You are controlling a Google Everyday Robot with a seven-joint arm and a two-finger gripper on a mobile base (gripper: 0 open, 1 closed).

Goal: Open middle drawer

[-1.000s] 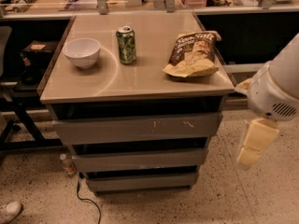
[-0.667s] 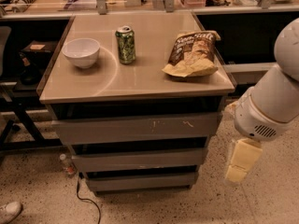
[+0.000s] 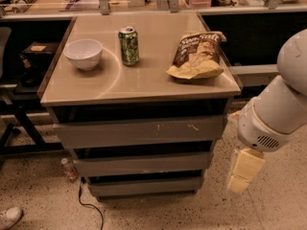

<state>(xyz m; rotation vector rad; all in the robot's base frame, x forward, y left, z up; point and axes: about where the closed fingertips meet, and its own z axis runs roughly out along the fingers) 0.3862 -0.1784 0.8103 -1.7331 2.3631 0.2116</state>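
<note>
The middle drawer (image 3: 141,164) is a plain grey front without a handle. It sits between the taller scratched top front (image 3: 139,131) and the narrow bottom front (image 3: 144,186) of the cabinet. It looks pushed in, with a dark gap above it. My gripper (image 3: 244,172) is pale yellow and hangs down from the white arm (image 3: 276,114) at the lower right. It is to the right of the cabinet, about level with the middle drawer and apart from it. It holds nothing that I can see.
On the cabinet top (image 3: 96,87) stand a white bowl (image 3: 83,53), a green can (image 3: 129,45) and a chip bag (image 3: 199,55). A small bottle (image 3: 68,169) and a cable (image 3: 88,205) lie on the floor at the cabinet's left. A shoe (image 3: 8,217) is at the lower left.
The arm has swung down and to the left, bringing the gripper lower and closer to the cabinet's right side. The drawers have not moved.
</note>
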